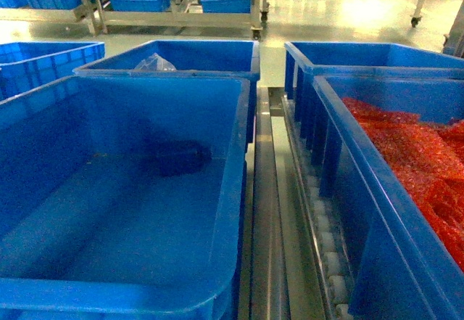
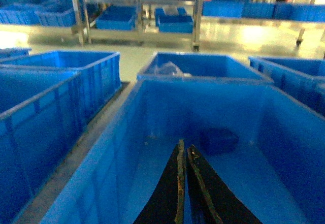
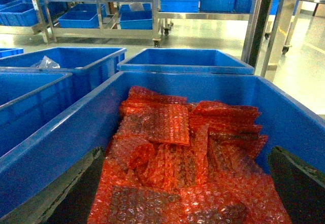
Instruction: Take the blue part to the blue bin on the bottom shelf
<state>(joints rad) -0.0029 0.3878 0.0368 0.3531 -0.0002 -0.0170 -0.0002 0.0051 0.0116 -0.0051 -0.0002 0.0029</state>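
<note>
The blue part (image 1: 178,157) is a small dark navy block lying on the floor of the large blue bin (image 1: 233,160), near its far wall. In the left wrist view the part (image 2: 219,140) lies just right of and beyond my left gripper (image 2: 184,146), which is held level in front of the bin (image 2: 167,102) with its jaws shut and empty. My right gripper (image 3: 188,152) is wide open above red bubble-wrap packets (image 3: 172,148), holding nothing. The bin rests on the bottom shelf, whose steel rail (image 1: 264,211) and white rollers (image 1: 328,251) show beside it. Neither gripper appears in the head view.
A like crate with red packets (image 1: 341,153) stands close on the right. Behind the bin is a crate holding a clear plastic bag (image 1: 154,63). More blue crates sit at the left (image 1: 43,62) and far right (image 1: 348,55). Steel racks with crates (image 1: 181,8) line the back.
</note>
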